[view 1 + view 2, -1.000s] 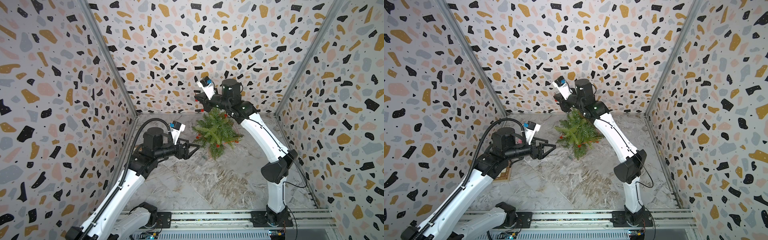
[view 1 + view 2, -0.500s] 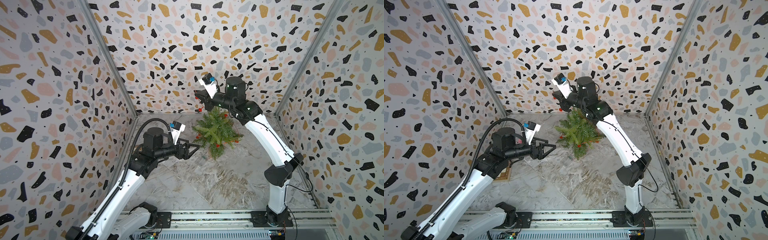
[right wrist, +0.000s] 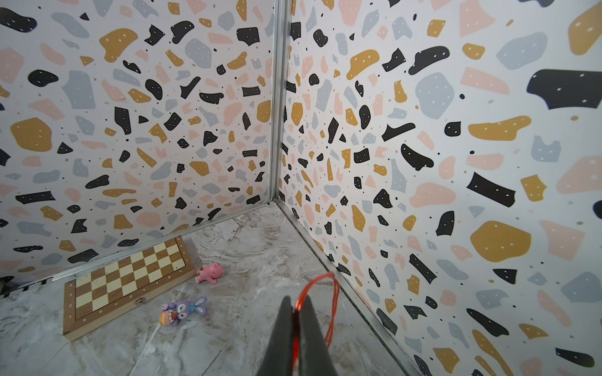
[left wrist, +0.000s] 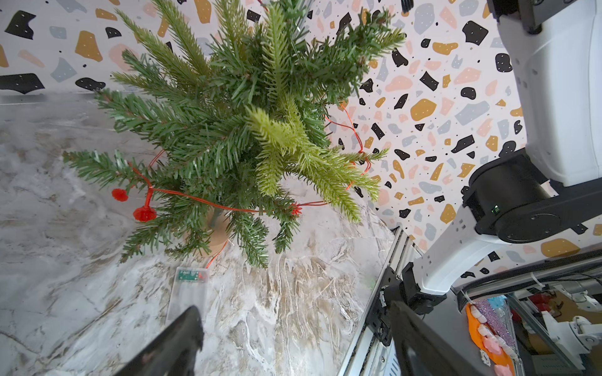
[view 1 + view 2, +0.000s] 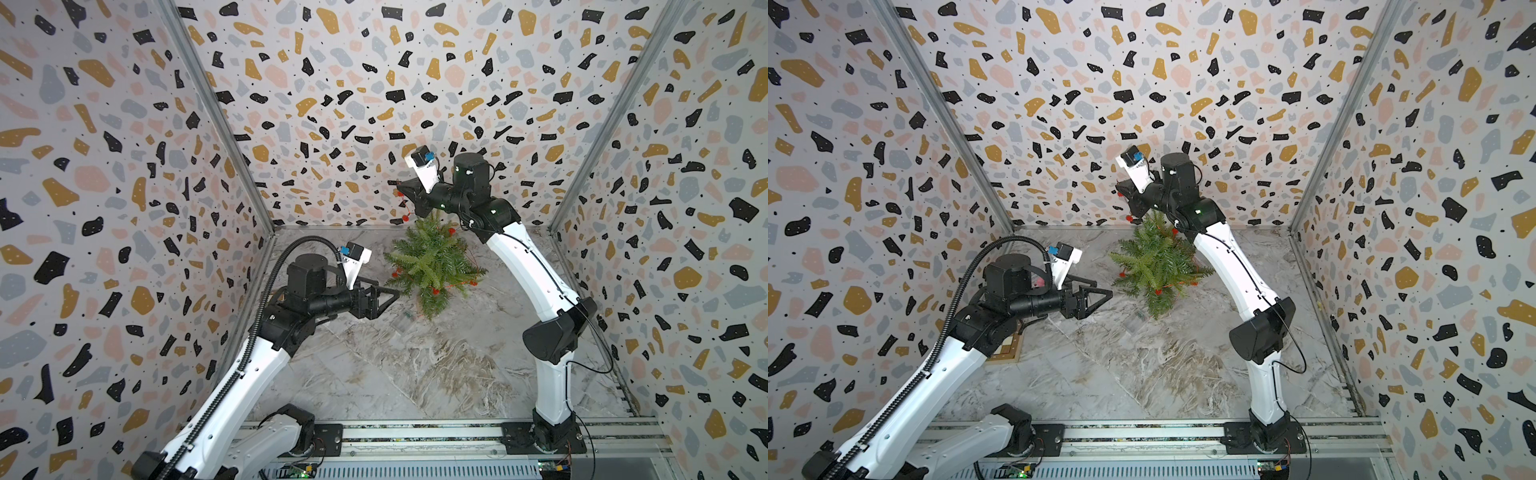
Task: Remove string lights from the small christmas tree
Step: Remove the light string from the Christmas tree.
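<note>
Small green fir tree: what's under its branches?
A tan wooden trunk base and, beside it on the marble table, the clear rectangular box of the red-wire string lights. How the wire runs inside the foliage is covered.

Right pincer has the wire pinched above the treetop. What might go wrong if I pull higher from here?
1. The string lights loop around low branches of the small christmas tree. The right pincer, shut on the wire, may tip or drag the tree, since the open left pincer isn't bracing it.
2. The clear box, lying on the table by the trunk, may snag under the branches when dragged up.
</note>
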